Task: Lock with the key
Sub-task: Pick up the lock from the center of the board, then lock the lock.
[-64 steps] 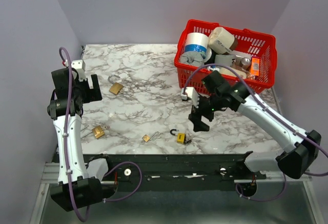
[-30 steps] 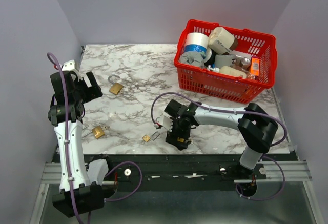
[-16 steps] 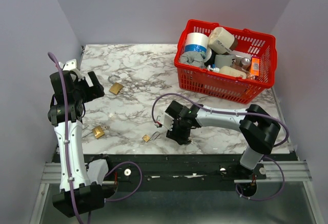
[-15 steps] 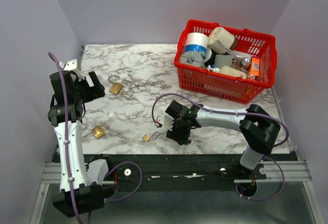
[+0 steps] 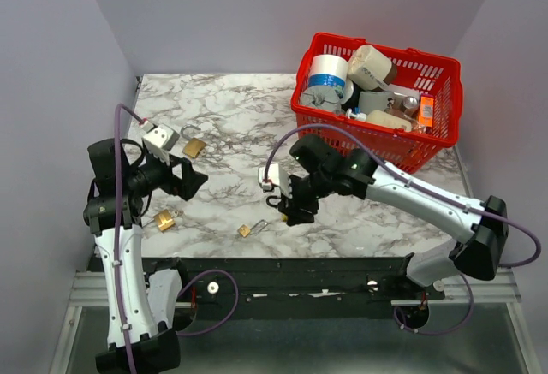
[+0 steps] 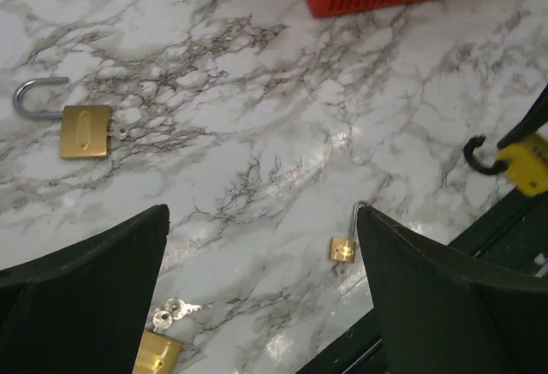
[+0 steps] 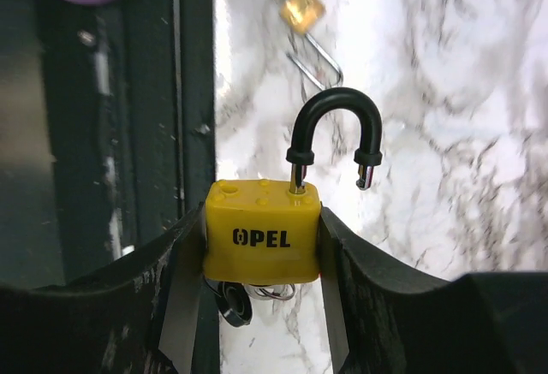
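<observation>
A yellow padlock [image 7: 261, 237] marked OPEL hangs above the marble, clamped by its sides in my right gripper [image 7: 259, 258]. Its black shackle [image 7: 334, 134] stands open, one leg out of the body. A black-headed key [image 7: 231, 307] on a ring sits under the lock. From above, the right gripper [image 5: 289, 209] hovers over the table's front middle. The left wrist view catches the yellow padlock [image 6: 531, 164] at its right edge. My left gripper [image 5: 190, 183] is open and empty, aimed at the middle of the table from the left; its fingers [image 6: 103, 263] frame a small brass padlock and keys.
Brass padlocks lie on the marble: one with an open shackle [image 5: 194, 145] at back left, one with keys [image 5: 163, 219] at front left, a small one [image 5: 245, 230] near the front edge. A red basket [image 5: 377, 139] of clutter stands at back right.
My right gripper has shut on the yellow padlock and lifted it off the table's front edge. The left arm has swung its gripper down and right, toward the table's middle.
</observation>
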